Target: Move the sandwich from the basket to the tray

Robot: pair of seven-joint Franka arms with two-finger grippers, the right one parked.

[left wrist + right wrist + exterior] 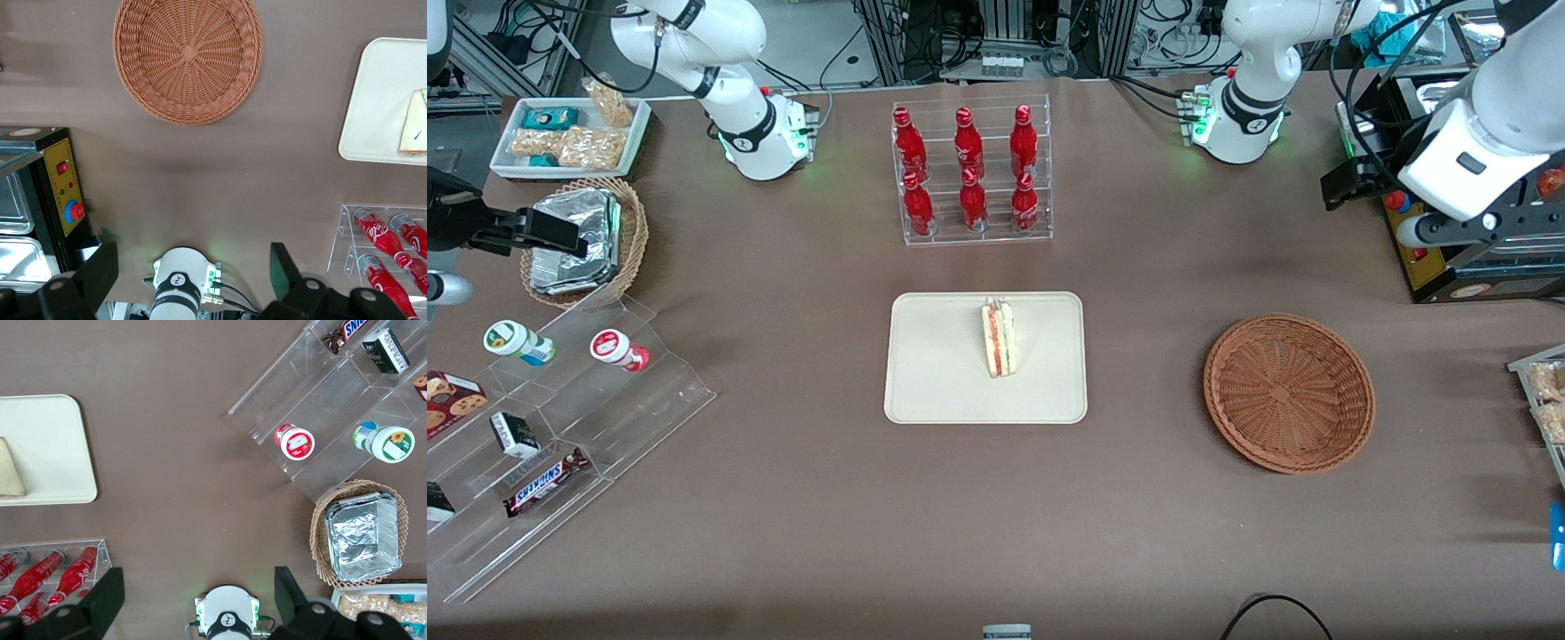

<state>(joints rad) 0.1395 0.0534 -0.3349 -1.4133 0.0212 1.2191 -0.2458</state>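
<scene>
- Sandwich [998,339] rests on the tray [925,391], standing on edge near the tray's middle, its layered red and green side facing the front camera; nothing touches it.
- Basket [1288,392] sits on the table toward the working arm's end, well apart from the tray, and holds nothing.
- Gripper [193,273] is raised above the table near the working arm's base, farther from the front camera than the basket; fingers [100,272] stand wide apart with nothing between them.
- Judgement: transfer looks complete; the step in hand is the retreat to a parked pose.
- To do it well: keep the arm high and clear of the control box [1463,267] at the table's edge, which lies just beside the wrist's path.
- Keep the fingers spread during the retreat; closing them serves no purpose with nothing held.
- No pass back over the tray. The wedge stands on a narrow edge and would likely tip from a light brush.
- Bottle rack [971,173] is farther from the front camera than the tray and out of the retreat path; no concern there.
- Check before ending: sandwich lies wholly inside the tray rim, its far end right by the far edge. From the front view this holds.
</scene>
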